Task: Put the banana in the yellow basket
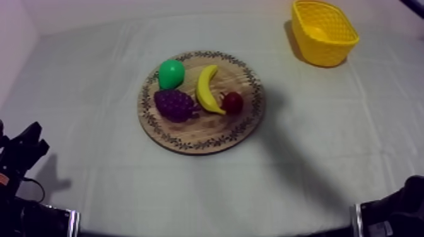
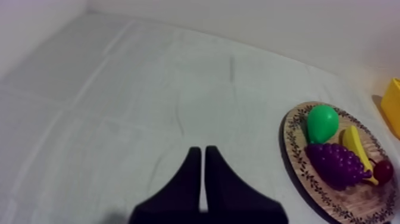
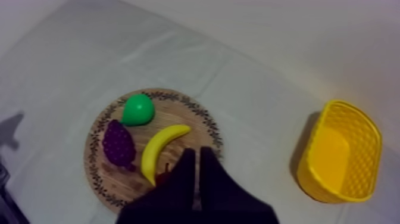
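A yellow banana (image 1: 207,89) lies on the round wooden board (image 1: 203,135) in the middle of the table, between the purple grapes (image 1: 175,104) and a small red fruit (image 1: 233,102). The yellow basket (image 1: 324,32) stands at the far right, with nothing in it. My left gripper (image 2: 201,170) is shut on nothing, over bare cloth well left of the board (image 2: 296,156). My right gripper (image 3: 194,167) is also shut on nothing; it is held high above the table, well away from the banana (image 3: 158,149), and the basket (image 3: 340,152) is off to its right.
A green pear (image 1: 171,73) sits at the board's far left part. The left arm (image 1: 23,153) is raised at the left edge, the right arm (image 1: 394,212) high at the right edge. Bare cloth lies between board and basket.
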### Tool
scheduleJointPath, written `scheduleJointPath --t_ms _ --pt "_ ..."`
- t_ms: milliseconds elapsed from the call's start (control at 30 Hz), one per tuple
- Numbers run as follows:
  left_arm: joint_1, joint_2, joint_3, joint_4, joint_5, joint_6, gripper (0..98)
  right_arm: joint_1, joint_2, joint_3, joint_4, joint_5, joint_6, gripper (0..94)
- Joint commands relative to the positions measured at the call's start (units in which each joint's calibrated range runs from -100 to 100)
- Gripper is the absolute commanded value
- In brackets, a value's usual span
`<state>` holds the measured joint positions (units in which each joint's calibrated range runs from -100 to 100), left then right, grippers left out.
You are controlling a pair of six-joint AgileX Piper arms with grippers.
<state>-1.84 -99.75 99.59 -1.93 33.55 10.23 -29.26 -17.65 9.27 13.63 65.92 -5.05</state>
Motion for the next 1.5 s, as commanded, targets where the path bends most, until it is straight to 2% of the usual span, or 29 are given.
scheduleJointPath --t_ms 0,200,567,1000,1200,1467 --pt "0.0 0.0 0.0 0.0 0.0 0.0 0.0 -0.8 1.1 -1.2 0.0 0.4 -0.4 0.6" --pt "0.0 0.0 0.0 0.0 0.0 0.0 0.0 -3.1 5.8 -7.2 0.3 4.7 -2.2 0.6" --pt "0.0 0.0 0.0 0.0 0.0 0.0 0.0 -5.1 14.9 -15.9 0.8 13.5 -7.8 0.6" --pt "0.0 0.0 0.0 0.0 0.0 0.0 0.0 -7.2 22.1 -23.7 3.9 25.0 -15.9 0.6" --pt "0.0 0.0 0.0 0.0 0.0 0.0 0.0 -7.9 23.4 -26.0 4.6 29.1 -16.0 0.7" --pt "0.0 0.0 0.0 0.0 0.0 0.0 0.0 -8.4 24.3 -27.4 4.8 30.7 -15.1 3.9"
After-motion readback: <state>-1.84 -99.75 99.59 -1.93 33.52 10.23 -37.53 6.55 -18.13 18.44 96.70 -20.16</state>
